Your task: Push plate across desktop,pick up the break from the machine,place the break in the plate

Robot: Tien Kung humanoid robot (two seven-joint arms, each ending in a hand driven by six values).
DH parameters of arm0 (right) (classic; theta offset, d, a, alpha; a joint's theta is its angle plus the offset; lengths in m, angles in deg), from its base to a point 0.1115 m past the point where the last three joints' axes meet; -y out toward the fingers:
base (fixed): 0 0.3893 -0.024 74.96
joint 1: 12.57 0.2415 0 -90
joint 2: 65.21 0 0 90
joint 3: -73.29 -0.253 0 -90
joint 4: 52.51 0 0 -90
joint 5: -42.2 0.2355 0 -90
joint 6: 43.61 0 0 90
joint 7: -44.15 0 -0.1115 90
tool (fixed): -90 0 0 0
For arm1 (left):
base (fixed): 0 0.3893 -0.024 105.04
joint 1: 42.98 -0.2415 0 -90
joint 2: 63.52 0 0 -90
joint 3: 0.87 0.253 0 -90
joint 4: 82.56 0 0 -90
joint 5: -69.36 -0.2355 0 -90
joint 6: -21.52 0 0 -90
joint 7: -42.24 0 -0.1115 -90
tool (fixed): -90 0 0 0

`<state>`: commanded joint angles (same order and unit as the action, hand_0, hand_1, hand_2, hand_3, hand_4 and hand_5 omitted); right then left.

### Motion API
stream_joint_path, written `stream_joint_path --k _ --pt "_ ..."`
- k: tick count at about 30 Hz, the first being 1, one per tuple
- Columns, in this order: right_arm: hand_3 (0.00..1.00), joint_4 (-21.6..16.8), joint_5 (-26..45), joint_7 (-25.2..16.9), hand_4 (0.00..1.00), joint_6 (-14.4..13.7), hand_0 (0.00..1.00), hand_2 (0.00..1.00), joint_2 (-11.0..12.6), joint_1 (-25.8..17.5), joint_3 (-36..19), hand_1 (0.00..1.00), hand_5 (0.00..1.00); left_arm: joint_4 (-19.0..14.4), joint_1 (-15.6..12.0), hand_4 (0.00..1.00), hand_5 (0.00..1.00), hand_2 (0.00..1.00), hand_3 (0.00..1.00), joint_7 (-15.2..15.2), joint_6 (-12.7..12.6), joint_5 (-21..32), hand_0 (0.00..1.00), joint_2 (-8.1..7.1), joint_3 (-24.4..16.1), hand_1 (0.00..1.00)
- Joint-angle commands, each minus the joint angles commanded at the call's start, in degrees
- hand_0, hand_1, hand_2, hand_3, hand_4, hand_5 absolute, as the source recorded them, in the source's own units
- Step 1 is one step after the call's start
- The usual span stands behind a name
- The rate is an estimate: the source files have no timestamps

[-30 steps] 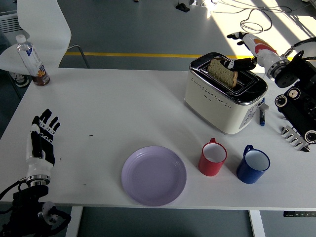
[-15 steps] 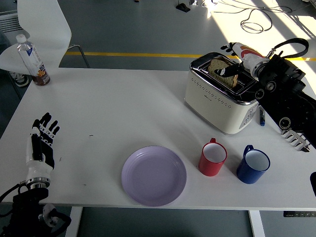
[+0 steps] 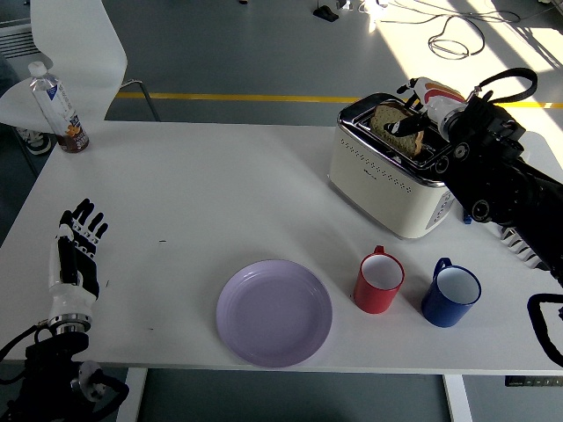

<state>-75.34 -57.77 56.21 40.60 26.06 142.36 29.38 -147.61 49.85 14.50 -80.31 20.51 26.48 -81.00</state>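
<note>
A slice of brown bread (image 3: 387, 121) stands in the slot of the cream toaster (image 3: 387, 180) at the table's back right. My right hand (image 3: 412, 125) reaches over the toaster's top from the right, its black fingers (image 3: 403, 128) curled onto the slice's upper edge. The bread still sits in the slot. A lilac plate (image 3: 274, 312) lies flat near the front edge, left of the mugs. My left hand (image 3: 75, 251) hovers over the table's left edge, fingers spread and holding nothing.
A red mug (image 3: 379, 281) and a blue mug (image 3: 450, 294) stand in front of the toaster, right of the plate. A water bottle (image 3: 57, 110) stands at the far left corner, with a white chair (image 3: 75, 53) behind it.
My right arm has swung in over the toaster's right end and the fingers have closed onto the bread. The left hand has barely shifted.
</note>
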Motion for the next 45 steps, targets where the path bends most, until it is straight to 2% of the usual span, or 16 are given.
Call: stream_joint_path --k 3,4,9,10,12,15,16,21,22,27,28,30,37,40,45 --pt "0.697 1.0 0.8 0.3 0.840 -0.2 0.495 0.524 -0.5 0.4 1.0 0.518 0.315 0.0 0.2 0.502 0.998 0.896 0.797 0.0 0.0 0.0 0.835 0.00 0.1 0.857" --pt "0.651 1.6 1.4 0.3 0.834 -0.4 0.433 0.494 -0.8 0.6 1.8 0.481 0.309 0.0 0.2 0.501 0.998 0.895 0.793 0.0 0.0 0.0 0.834 0.00 0.1 0.856" --pt "0.651 3.0 2.3 0.4 0.834 -1.5 0.433 0.494 -1.3 1.1 3.1 0.481 0.309 0.0 0.2 0.501 0.998 0.895 0.793 0.0 0.0 0.1 0.834 0.00 0.1 0.856" --pt "0.565 3.1 2.3 0.4 0.799 -1.6 0.366 0.448 -1.3 1.1 3.2 0.431 0.275 0.0 0.2 0.493 0.998 0.893 0.791 0.0 0.0 0.1 0.834 0.00 0.1 0.856" --pt "0.565 3.2 2.4 0.2 0.799 -1.8 0.366 0.448 -1.3 1.1 3.5 0.431 0.275 0.0 0.3 0.493 0.998 0.893 0.791 0.0 0.0 0.0 0.834 0.00 0.1 0.856" --pt "0.565 2.5 1.9 0.2 0.799 -3.8 0.366 0.448 -1.3 1.0 4.4 0.431 0.275 0.1 0.3 0.493 0.998 0.893 0.791 0.0 0.0 0.0 0.834 0.00 0.1 0.856" --pt "0.468 2.5 1.8 0.3 0.580 -3.9 0.264 0.432 -1.3 1.0 4.4 0.350 0.096 0.1 0.2 0.484 0.998 0.894 0.790 0.0 0.0 0.0 0.834 0.00 0.1 0.855" --pt "0.468 1.4 0.9 0.0 0.580 -4.8 0.264 0.432 -0.5 1.3 4.8 0.350 0.096 0.0 0.6 0.484 0.998 0.894 0.790 0.0 0.0 0.1 0.834 0.00 -0.1 0.855" --pt "0.424 1.1 0.2 0.2 0.357 -5.2 0.303 0.381 -0.4 1.4 4.7 0.322 0.002 0.0 0.7 0.483 0.998 0.894 0.788 -0.1 0.0 0.1 0.835 0.00 -0.2 0.855" --pt "0.424 -0.1 -2.2 0.9 0.357 -5.6 0.303 0.381 0.4 1.9 4.2 0.322 0.002 0.0 0.9 0.483 0.998 0.894 0.788 -0.1 0.0 0.2 0.835 0.00 -0.5 0.855" --pt "0.385 -0.3 -2.6 1.0 0.196 -5.5 0.265 0.350 0.6 2.0 4.1 0.275 0.002 -0.1 0.9 0.482 0.998 0.894 0.787 -0.1 0.0 0.2 0.835 0.00 -0.5 0.855" --pt "0.385 -1.0 -3.6 1.3 0.196 -5.3 0.265 0.350 1.0 2.1 3.9 0.275 0.002 -0.1 1.0 0.482 0.998 0.894 0.787 -0.1 0.0 0.2 0.835 0.00 -0.6 0.855" --pt "0.371 -7.8 -8.0 2.7 0.174 -4.1 0.249 0.341 4.8 1.6 1.4 0.275 0.002 -0.2 0.8 0.476 0.998 0.894 0.786 -0.1 0.1 0.1 0.835 0.00 -0.9 0.855" --pt "0.354 -13.8 -11.8 3.9 0.161 -3.0 0.227 0.330 8.1 1.2 -0.9 0.254 0.002 -0.2 0.3 0.474 0.998 0.894 0.785 -0.1 0.1 0.1 0.835 0.00 -1.0 0.855" --pt "0.354 -22.7 -15.9 5.5 0.161 -2.5 0.227 0.330 12.1 0.3 -3.9 0.254 0.002 -0.3 -0.2 0.474 0.998 0.894 0.785 -0.1 0.1 0.0 0.835 0.00 -1.1 0.855"
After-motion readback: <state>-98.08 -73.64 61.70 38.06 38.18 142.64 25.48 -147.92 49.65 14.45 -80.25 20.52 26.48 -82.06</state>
